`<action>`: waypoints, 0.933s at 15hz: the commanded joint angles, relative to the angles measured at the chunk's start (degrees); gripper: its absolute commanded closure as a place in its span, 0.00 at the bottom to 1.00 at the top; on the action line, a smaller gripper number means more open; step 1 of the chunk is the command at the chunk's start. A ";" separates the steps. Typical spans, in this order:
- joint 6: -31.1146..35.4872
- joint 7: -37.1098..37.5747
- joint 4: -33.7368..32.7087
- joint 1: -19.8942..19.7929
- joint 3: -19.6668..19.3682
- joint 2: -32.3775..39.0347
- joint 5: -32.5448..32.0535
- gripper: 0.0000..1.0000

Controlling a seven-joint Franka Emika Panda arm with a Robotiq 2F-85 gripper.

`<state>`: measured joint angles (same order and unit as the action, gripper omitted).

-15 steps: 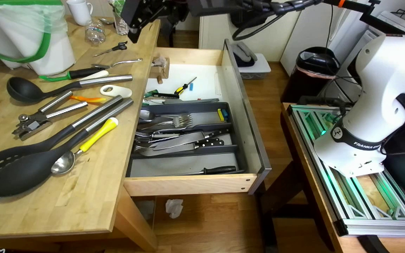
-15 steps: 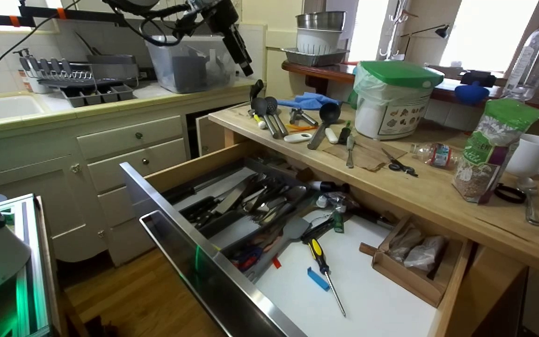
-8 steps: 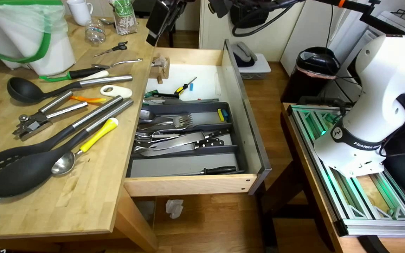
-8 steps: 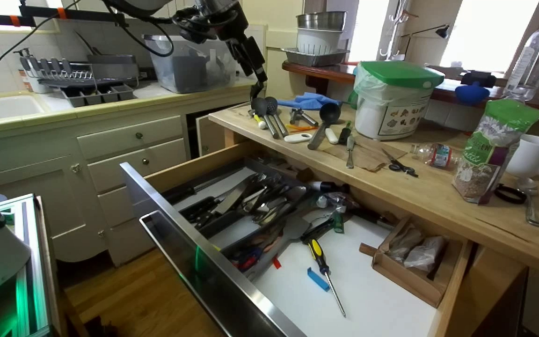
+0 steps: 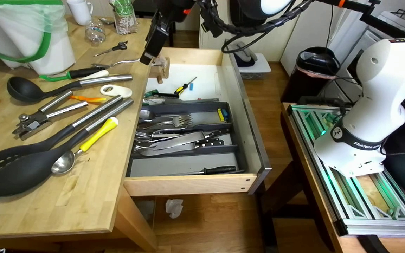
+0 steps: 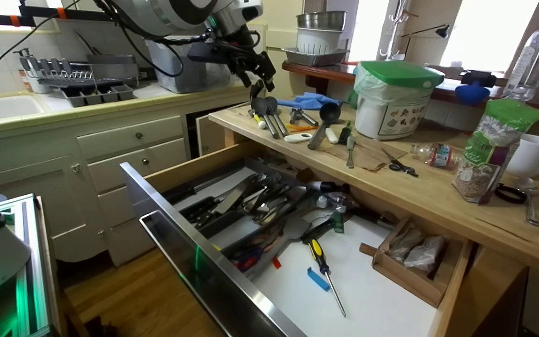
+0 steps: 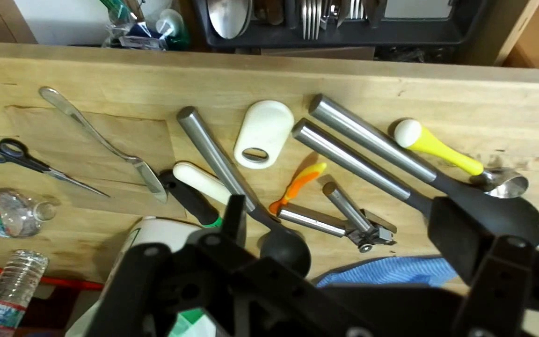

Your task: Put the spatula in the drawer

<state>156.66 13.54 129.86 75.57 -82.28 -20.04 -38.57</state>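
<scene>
1. Hovering above the tabletop [image 7: 367, 89], the gripper [image 7: 342, 210] holds its fingers [image 7: 459, 236] apart with nothing clamped, presumably to leave room for a handle.
2. A flat gray spatula [image 6: 296, 229] already lies in the drawer [image 6: 283, 304] beside the tray [image 5: 185, 166], perhaps because it is too broad to fit inside; whether the task means this one cannot be told.
3. On the tabletop, the solid spoon [image 5: 44, 160] or slotted spoon [image 5: 16, 153] may be the intended spatula instead; their steel handles [image 7: 372, 138] point toward the drawer, probably for easier grasping.
4. The drawer stands pulled out, likely so a utensil can be lowered in.
</scene>
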 commanded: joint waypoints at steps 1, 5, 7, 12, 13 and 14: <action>2.98 -6.69 1.03 -3.00 2.37 5.33 9.85 0.00; 2.97 -6.99 0.88 -2.92 2.18 5.29 9.83 0.00; 5.86 -14.97 0.52 -1.49 1.17 4.42 15.57 0.00; 2.78 -26.67 -4.88 16.46 -13.15 -6.54 9.90 0.00; 2.14 -29.18 -5.99 19.88 -15.94 -8.35 9.44 0.00; 1.95 -34.72 -7.02 22.48 -17.93 -8.37 13.41 0.00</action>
<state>160.84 -10.28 126.26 89.34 -93.35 -22.29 -28.04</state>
